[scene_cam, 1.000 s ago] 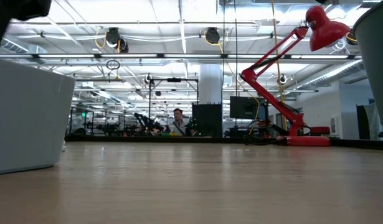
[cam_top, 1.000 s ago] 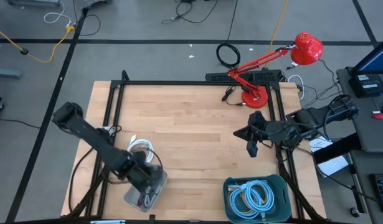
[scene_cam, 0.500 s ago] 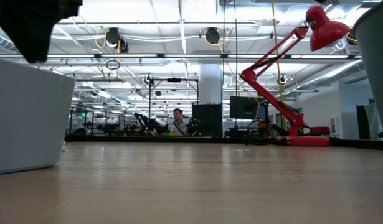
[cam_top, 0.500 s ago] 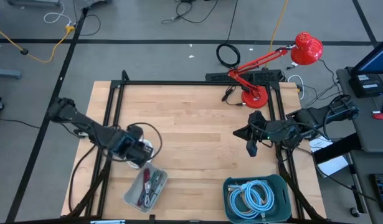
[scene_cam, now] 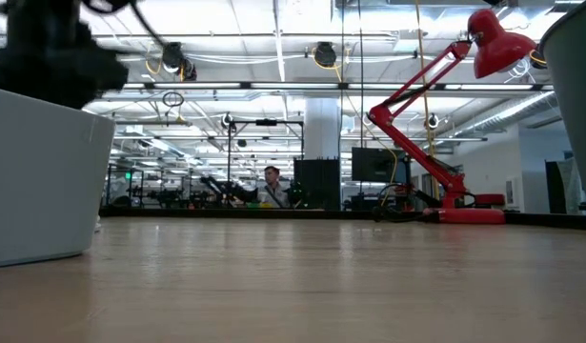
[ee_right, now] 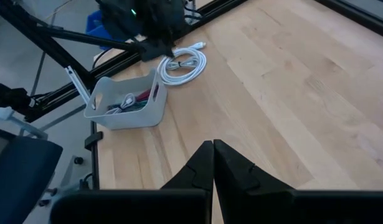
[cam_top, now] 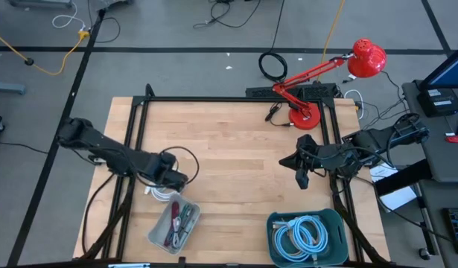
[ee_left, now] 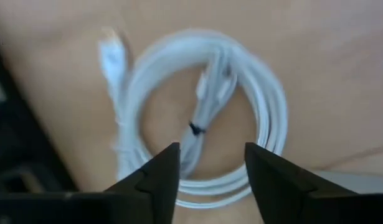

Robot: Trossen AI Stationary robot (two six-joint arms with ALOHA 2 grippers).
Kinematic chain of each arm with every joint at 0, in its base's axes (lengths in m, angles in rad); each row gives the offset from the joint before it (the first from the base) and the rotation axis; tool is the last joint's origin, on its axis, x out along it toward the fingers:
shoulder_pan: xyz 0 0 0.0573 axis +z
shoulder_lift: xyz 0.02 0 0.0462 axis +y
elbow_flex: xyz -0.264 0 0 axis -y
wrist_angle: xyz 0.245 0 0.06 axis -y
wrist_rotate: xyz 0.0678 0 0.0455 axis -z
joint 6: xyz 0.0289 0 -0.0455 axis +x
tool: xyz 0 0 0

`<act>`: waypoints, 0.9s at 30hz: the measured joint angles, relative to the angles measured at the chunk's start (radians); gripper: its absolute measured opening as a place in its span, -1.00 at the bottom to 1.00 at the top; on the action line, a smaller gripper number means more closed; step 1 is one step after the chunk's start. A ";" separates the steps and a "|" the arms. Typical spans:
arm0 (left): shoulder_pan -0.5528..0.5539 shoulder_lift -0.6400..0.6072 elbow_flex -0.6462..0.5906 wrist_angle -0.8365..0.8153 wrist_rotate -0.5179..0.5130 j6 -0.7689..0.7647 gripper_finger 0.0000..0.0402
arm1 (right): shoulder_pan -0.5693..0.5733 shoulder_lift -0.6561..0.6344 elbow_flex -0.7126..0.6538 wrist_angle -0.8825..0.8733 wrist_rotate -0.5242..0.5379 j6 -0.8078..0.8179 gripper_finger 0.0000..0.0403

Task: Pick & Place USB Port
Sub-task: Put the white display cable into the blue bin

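Two dark fingers [ee_left: 160, 180] of our left gripper [ee_left: 207, 171] are hanging spread above the coiled white USB cable [ee_left: 197, 112] — lying on the wooden table [cam_top: 236, 149] beside the grey bin [cam_top: 173, 223]. Our right gripper [ee_right: 213, 163], pressed together, is waiting near the table's right edge — red lamp [cam_top: 318, 82] behind.

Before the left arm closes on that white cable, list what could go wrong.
1. The white cable coil is loose loops held by one small tie; the open left end effector may pinch a single strand and the rest could dangle.
2. The coil lies right beside the white bin, so a low approach might nudge it.
3. The shut right end effector waits far off, so it poses little risk.
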 joint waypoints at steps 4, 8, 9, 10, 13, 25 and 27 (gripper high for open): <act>0.001 0.000 -0.130 0.201 0.085 -0.022 0.11 | 0.000 0.000 0.000 0.000 0.000 0.000 -1.00; -0.007 0.000 -0.158 0.219 0.073 -0.041 0.17 | 0.000 0.000 0.000 0.007 0.000 0.000 -1.00; -0.008 0.000 -0.158 0.216 0.057 -0.042 0.17 | 0.000 0.000 0.000 0.010 0.000 0.000 -1.00; -0.008 0.000 -0.158 0.215 0.043 -0.044 0.17 | 0.000 0.000 0.000 0.010 0.000 0.000 -1.00; -0.001 0.000 -0.158 0.219 0.022 -0.044 0.16 | 0.000 0.000 0.000 0.009 0.000 0.002 -1.00; 0.027 0.000 -0.158 0.122 0.039 -0.062 0.16 | 0.000 0.000 0.000 0.009 0.001 0.004 -1.00; 0.028 0.000 -0.157 0.076 0.044 -0.087 0.16 | 0.000 0.000 0.000 0.009 0.001 0.004 -1.00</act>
